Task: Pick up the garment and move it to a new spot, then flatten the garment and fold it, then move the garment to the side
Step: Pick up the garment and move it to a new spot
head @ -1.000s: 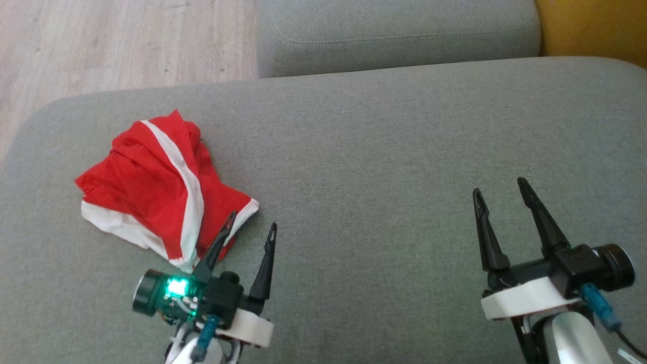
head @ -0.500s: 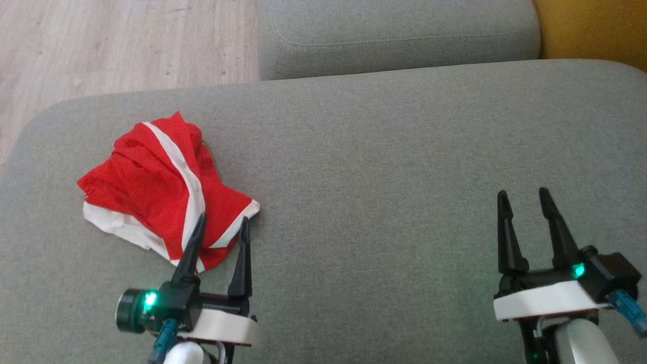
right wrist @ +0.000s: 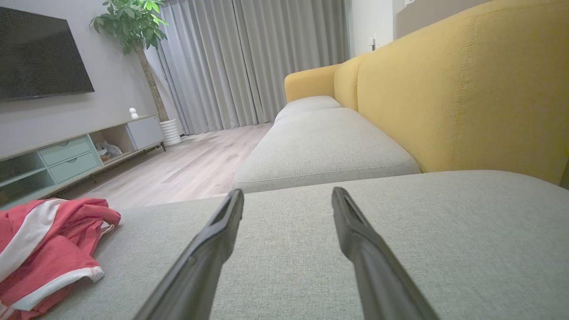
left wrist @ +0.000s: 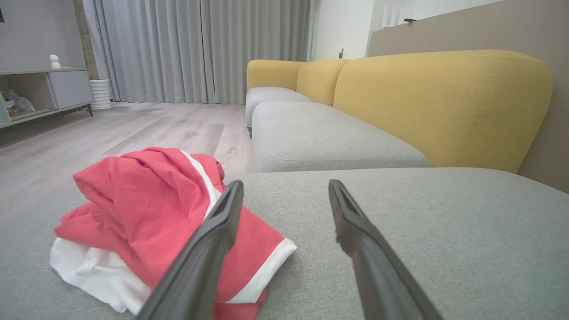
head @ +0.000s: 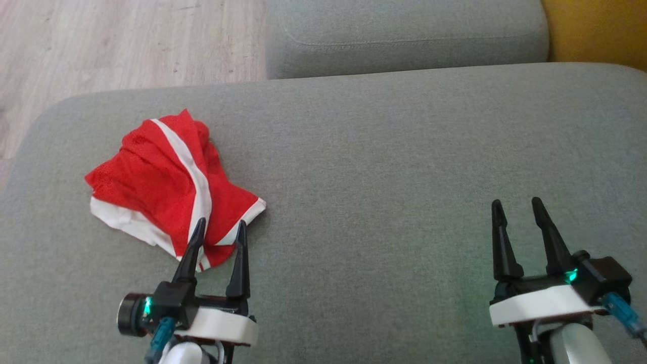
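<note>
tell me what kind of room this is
Most likely a home living room: a sofa with grey seats and a yellow back, a wall-mounted TV over a low cabinet, and floor-length curtains.

A grey seat cushion (head: 404,151) lies just beside a second grey cushion (head: 404,35), both backed by yellow upholstery (right wrist: 466,98). Pale wood flooring (head: 126,45) extends to grey curtains (left wrist: 200,49). A television (right wrist: 40,53) hangs near a potted plant (right wrist: 133,22).
</note>
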Robot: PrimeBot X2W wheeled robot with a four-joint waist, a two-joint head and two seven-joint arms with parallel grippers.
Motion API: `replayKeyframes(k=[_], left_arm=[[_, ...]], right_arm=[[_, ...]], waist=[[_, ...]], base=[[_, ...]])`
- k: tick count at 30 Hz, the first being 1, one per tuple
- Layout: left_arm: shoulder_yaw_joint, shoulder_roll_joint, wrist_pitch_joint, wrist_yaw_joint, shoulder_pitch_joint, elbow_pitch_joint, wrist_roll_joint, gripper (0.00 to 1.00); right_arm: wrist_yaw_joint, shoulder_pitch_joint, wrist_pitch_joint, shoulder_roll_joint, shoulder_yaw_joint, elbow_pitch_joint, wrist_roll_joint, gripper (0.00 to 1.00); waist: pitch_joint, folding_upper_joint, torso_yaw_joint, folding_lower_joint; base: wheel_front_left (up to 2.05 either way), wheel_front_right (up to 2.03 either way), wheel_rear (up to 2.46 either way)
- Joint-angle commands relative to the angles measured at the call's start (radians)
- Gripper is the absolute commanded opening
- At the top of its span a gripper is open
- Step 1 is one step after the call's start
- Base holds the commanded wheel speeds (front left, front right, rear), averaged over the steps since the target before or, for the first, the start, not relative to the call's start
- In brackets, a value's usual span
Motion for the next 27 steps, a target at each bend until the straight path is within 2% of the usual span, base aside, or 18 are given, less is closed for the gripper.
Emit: replayKeyframes(k=[1,6,15,22,27], left_arm=[[0.043,-0.003,-0.01,-0.006,-0.036,-0.022,0.009,1.0],[0.061,-0.012,-0.01,-0.014,-0.034,-0.009,0.016,1.0],[0.091,-0.016,-0.01,-0.017,-0.019,0.012,0.028,1.0],[0.113,-0.016,-0.01,-0.021,0.0,0.018,0.041,1.0],[0.124,-0.017,-0.01,-0.024,0.014,0.018,0.047,1.0]], right_arm=[[-0.001,-0.04,-0.011,-0.009,0.029,-0.036,-0.017,1.0],[-0.001,-0.029,-0.011,-0.009,0.044,-0.044,-0.028,1.0],[-0.001,-0.014,-0.011,-0.009,0.08,-0.05,-0.023,1.0],[-0.001,-0.005,-0.011,-0.009,0.115,-0.046,-0.011,1.0],[-0.001,-0.001,-0.011,-0.009,0.133,-0.043,-0.006,1.0]], waist=[[-0.002,0.0,0.007,0.0],[-0.012,0.0,0.047,0.0],[-0.032,0.0,0.151,0.0],[-0.048,0.0,0.256,0.0],[-0.054,0.0,0.3,0.0]], base=[[0.0,0.0,0.0],[0.0,0.0,0.0],[0.0,0.0,0.0],[0.0,0.0,0.0],[0.0,0.0,0.0]])
